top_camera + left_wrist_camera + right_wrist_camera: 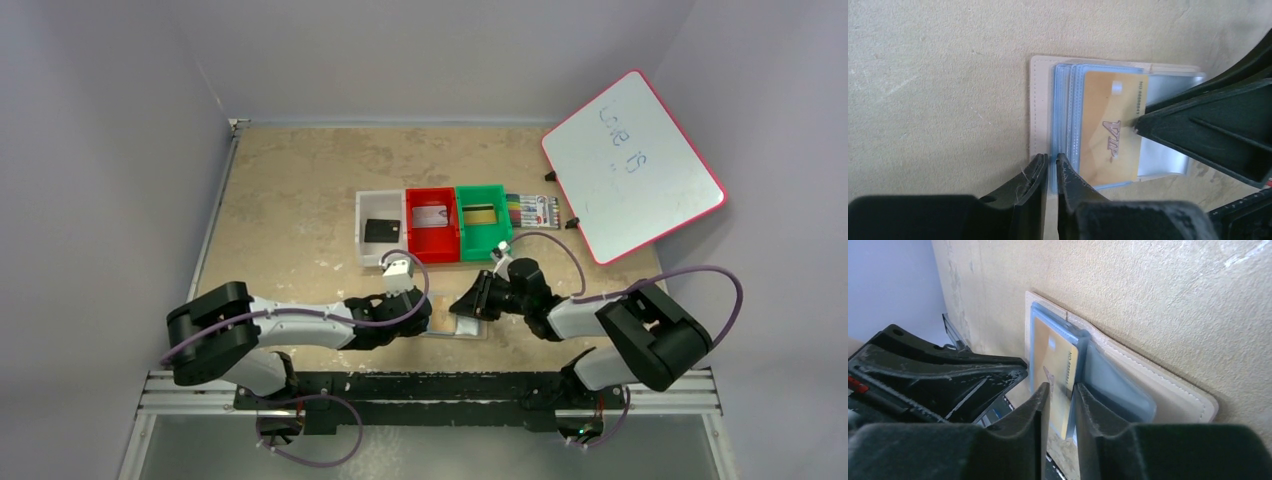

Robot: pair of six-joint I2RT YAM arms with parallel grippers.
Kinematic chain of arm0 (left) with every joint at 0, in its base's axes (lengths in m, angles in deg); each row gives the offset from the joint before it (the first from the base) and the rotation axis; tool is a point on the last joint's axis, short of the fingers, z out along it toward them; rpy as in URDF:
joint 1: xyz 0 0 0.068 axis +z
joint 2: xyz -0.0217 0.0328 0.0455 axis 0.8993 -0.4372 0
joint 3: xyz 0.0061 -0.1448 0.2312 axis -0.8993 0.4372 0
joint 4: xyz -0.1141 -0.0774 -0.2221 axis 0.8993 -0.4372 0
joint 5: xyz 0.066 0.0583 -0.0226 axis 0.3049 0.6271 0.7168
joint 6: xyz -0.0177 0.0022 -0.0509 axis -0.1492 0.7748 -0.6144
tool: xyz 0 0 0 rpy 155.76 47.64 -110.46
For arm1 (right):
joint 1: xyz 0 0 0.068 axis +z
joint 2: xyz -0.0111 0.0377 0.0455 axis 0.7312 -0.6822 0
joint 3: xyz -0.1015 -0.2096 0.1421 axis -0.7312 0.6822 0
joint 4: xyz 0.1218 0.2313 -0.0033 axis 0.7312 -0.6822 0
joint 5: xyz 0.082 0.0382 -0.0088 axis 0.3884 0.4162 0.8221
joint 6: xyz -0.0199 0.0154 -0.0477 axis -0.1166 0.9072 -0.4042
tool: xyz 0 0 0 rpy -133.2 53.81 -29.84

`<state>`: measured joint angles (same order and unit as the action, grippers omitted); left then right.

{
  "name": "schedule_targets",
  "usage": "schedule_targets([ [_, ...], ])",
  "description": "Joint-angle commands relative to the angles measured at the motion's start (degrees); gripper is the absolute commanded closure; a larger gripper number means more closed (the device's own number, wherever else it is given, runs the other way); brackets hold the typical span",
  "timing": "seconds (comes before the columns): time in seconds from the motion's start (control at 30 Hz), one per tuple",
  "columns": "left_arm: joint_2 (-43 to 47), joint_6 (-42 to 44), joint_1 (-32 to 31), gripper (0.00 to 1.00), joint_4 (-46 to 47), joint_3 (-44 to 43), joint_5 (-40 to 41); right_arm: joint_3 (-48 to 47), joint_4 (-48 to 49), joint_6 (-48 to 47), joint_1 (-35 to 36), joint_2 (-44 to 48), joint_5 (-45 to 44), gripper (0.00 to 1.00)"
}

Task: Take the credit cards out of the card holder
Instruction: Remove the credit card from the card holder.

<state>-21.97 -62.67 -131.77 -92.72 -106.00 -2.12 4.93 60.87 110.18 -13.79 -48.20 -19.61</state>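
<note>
Your card holder (463, 327) lies open and flat on the bench (290, 200), at the near edge between the two arms. Its cover (1037, 100) is smooth tan material with a stitched border and rounded corners, and inside it is a fan of light-blue, translucent plastic sleeves (1064, 110).

A glossy gold VIP card (1110, 130) sits on that fan. It is rectangular, with "VIP" lettering and a row of small printed digits along one long edge.

Your left end effector (1050, 162) has its matte black fingers almost pressed together, with only a thin slit between them. They are over the left part of the card holder where the sleeves meet the cover.

Your right end effector (1062, 395) is closed nearly as tight. The gold VIP card's edge runs down into the gap between its fingers, but it is not pinching that card.

Farther back, three open rectangular plastic bins stand touching in a row. The white bin (362, 215) holds a black card (381, 231), the red bin (413, 235) a pale card (430, 215), and the green bin (497, 232) a striped gold card (480, 214). Just right of them lies a marker pack (533, 210), beside a tilted whiteboard (632, 165) with a red rim.
</note>
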Motion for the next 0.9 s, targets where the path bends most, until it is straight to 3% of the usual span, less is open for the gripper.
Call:
schedule_targets([
  [0.0,6.1,0.5,-0.5,0.82,3.5,0.6,3.4,-0.4,2.9,-1.6,-0.3,-0.5,1.4,0.69],
  [0.13,10.9,1.2,-0.5,0.72,4.2,1.3,6.6,-2.1,1.1,-3.0,-0.2,0.1,-0.2,0.58],
  [0.23,13.5,2.5,-0.2,0.49,4.9,1.5,8.2,-1.8,-1.1,-2.7,-0.3,1.5,-1.0,0.52],
  [0.4,14.9,4.6,3.8,0.25,9.1,1.9,3.7,1.4,-1.7,0.6,-0.2,7.4,-5.8,0.34],
  [0.5,16.1,4.3,5.5,0.10,10.7,2.4,3.6,3.3,-1.0,1.8,-0.2,11.9,-7.8,0.28],
  [0.63,17.8,4.4,6.2,0.09,13.3,4.1,5.3,4.3,0.6,1.2,-0.3,16.6,-8.3,0.20],
  [0.7,18.8,4.6,6.4,0.09,14.8,5.0,5.3,1.4,-6.3,-1.3,-0.3,17.7,-7.8,0.09],
  [0.87,20.2,4.3,7.2,0.13,18.8,7.7,1.4,6.5,3.3,1.1,-0.3,22.0,-7.1,0.18],
])
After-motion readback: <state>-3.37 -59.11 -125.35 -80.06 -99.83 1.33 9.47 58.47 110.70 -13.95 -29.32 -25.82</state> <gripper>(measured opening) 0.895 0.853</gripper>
